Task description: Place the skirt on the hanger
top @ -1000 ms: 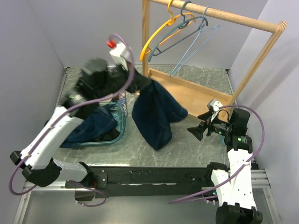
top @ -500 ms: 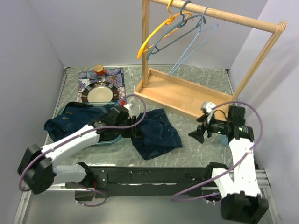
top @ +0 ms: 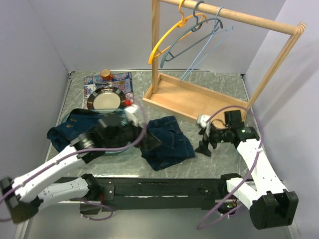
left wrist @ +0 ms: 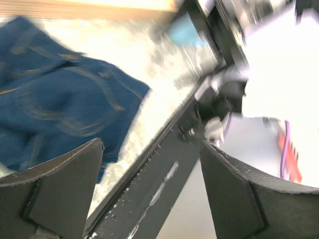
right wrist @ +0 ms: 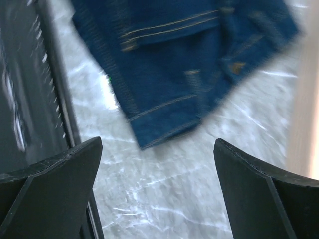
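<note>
The skirt (top: 167, 142) is showing dark blue denim with tan stitching; the table (top: 224, 82) is looking grey-marbled; one hanger (top: 162, 41) is gleaming yellow.

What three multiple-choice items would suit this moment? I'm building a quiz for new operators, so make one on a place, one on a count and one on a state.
1. Where is the skirt?
A. Flat on the table
B. Held up in the air
C. Hanging up

2. How many hangers hang on the rail?
A. Two
B. Three
C. Five

3. How is the right gripper?
A. Shut on the skirt
B. Shut on a hanger
C. Open, holding nothing

Answers:
1 A, the denim lies spread out on the table between the two arms.
2 B, a yellow, a grey and a pale blue one hook over the rail.
3 C, the right wrist view shows its fingers wide apart, with only skirt and table below.
</note>
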Robot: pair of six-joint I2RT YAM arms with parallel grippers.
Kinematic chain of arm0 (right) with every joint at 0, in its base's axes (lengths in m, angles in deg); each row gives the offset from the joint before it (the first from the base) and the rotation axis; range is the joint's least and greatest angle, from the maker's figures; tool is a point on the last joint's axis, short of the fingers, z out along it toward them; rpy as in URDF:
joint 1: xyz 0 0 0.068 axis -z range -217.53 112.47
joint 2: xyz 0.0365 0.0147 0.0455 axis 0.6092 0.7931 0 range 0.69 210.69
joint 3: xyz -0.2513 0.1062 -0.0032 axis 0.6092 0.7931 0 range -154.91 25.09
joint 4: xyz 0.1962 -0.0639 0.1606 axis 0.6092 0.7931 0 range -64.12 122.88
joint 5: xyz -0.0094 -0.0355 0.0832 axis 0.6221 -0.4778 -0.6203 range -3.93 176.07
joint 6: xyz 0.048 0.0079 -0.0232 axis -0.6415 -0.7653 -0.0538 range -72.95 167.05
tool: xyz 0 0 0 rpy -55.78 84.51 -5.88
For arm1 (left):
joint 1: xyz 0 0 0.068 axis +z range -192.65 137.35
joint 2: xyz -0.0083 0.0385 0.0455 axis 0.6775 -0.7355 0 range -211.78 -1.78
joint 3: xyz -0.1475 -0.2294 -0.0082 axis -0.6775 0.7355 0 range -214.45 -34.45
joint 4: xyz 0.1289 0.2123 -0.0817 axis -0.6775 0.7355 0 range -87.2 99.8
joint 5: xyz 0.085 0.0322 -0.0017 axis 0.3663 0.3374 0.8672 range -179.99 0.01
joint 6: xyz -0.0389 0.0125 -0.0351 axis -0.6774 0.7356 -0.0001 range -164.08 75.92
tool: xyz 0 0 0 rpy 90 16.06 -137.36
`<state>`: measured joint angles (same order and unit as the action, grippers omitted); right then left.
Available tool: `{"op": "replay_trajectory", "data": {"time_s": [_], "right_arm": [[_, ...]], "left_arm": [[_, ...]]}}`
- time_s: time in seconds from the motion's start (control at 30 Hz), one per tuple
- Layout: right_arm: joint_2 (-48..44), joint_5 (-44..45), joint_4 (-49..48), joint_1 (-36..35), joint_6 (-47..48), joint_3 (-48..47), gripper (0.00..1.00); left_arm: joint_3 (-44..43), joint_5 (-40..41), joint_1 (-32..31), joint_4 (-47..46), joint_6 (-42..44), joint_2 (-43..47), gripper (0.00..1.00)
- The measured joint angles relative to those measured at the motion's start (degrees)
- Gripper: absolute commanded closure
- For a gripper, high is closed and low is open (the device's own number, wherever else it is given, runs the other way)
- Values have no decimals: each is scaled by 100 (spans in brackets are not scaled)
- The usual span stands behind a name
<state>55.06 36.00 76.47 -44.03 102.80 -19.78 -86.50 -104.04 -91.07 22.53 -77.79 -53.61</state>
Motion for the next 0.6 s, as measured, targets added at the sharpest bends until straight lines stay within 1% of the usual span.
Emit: {"op": "replay_trajectory", "data": {"time_s": [0.03, 0.07, 0.17, 0.23, 0.3, 0.37, 0.43, 0.53, 0.6], "right_arm": [[31, -31, -13, 155, -149, -103, 3], [52, -201, -24, 485, -339, -238, 3], [2, -562, -59, 1397, -761, -501, 2], [-118, -702, -162, 1692, -1154, -501, 2], [-267, -833, -323, 1781, -1539, -415, 2], [-389, -890, -498, 1836, -1860, -297, 2], [-420, -914, -610, 1910, -2083, -232, 2], [-391, -940, -750, 2059, -2319, -175, 2], [-372, -946, -767, 2111, -2387, -166, 2]], "left_arm": [[-83, 26, -254, -66, 144, -184, 15], [-179, 66, -538, -107, 313, -424, 15], [-509, 592, -1478, -308, 988, -1408, 15], [-621, 955, -1941, -448, 1464, -2024, 15], [-673, 1327, -2378, -702, 2000, -2662, 16], [-758, 1696, -2680, -903, 2516, -3287, 18], [-949, 2076, -2850, -1058, 2927, -3908, 18], [-1397, 2610, -2981, -1217, 3403, -4741, 24], [-1687, 2983, -3025, -1303, 3622, -5176, 30]]}}
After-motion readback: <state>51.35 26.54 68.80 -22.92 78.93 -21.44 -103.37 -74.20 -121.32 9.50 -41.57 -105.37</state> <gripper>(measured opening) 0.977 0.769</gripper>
